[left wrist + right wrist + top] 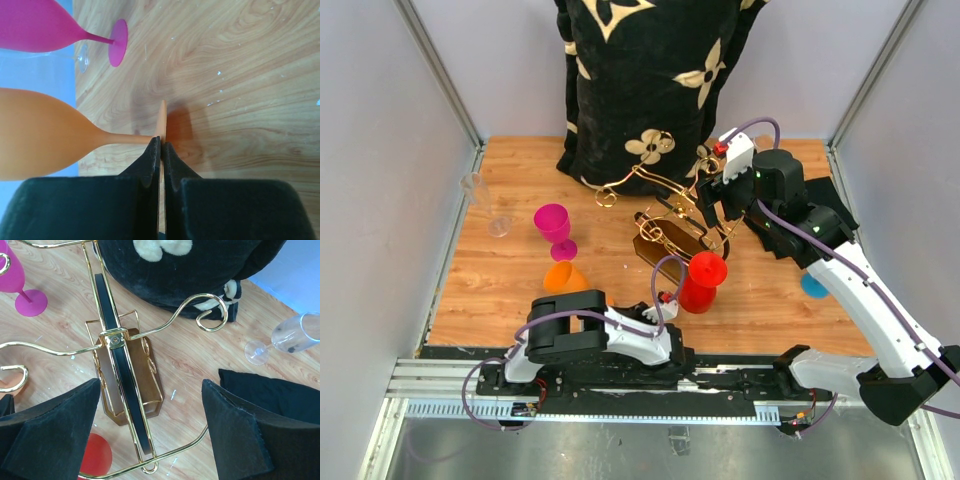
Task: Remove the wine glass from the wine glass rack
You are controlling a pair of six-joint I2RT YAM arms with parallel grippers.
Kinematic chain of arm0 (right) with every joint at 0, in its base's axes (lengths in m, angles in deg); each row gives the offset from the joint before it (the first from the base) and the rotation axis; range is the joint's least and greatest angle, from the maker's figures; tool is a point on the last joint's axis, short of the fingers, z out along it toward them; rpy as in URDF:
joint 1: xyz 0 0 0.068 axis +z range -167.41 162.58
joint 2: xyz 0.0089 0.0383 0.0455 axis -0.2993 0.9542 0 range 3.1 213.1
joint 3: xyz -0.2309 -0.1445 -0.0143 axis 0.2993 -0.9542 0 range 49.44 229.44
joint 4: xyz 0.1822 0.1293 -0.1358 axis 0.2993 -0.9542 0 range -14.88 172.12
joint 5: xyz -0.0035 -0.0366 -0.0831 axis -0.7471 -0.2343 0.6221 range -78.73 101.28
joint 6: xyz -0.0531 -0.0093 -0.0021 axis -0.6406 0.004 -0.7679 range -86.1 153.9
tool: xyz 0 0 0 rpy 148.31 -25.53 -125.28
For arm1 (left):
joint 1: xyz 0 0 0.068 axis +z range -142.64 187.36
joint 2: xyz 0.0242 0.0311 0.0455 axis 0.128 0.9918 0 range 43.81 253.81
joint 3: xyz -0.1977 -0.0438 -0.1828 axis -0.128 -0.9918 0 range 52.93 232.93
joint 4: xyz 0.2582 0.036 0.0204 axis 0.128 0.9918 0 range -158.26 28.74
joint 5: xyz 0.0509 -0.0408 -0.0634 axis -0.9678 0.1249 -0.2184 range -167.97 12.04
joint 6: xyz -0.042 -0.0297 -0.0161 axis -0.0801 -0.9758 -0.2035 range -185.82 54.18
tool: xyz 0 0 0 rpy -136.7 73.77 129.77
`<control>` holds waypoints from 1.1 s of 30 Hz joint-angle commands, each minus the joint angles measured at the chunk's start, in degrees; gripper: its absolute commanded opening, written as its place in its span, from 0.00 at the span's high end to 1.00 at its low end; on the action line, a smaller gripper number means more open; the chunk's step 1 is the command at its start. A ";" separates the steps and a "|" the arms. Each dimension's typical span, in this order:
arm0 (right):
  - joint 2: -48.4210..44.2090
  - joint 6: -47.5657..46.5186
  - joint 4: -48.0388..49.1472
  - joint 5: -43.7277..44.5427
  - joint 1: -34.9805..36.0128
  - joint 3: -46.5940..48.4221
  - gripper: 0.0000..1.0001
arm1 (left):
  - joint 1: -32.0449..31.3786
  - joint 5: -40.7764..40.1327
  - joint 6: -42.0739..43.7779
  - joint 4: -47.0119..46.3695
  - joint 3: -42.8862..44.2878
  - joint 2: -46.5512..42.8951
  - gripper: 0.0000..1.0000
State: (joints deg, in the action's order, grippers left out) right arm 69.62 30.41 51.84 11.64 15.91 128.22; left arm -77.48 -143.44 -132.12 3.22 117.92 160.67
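Reaching: our right gripper (pixel 150 410) gapes above wine glass rack (pixel 117 340); left gripper (pixel 161 150) pinches orange glass (pixel 45 132) foot. Next: find a hung stem.

Black-and-white arms (pixel 865 290), purple cables (pixel 757 122), apparently felt-padded black jaws.

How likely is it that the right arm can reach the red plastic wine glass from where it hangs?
Probably not directly. The right arm hovers, jaws open, above the gold wire glass rack, and one of its wire arms seems to cross over the red glass; from the side looks freer.
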 commanded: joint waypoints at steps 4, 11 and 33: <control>-1.04 -0.07 1.01 -1.02 -0.50 -0.88 0.17 | 0.35 1.49 7.44 -18.17 -3.97 -2.49 0.99; -0.88 -0.12 1.01 -0.89 -0.45 -1.00 0.17 | 0.55 3.51 13.66 -26.90 -5.46 -2.42 1.00; -0.53 0.25 -1.28 1.92 -0.50 -0.30 0.17 | 0.47 13.99 24.21 -47.77 -12.93 -9.12 0.81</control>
State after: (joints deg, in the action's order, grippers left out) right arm 69.64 30.43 51.67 11.61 15.88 127.59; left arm -77.04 -139.81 -106.92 -33.33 106.95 152.34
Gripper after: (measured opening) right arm 0.833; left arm 0.163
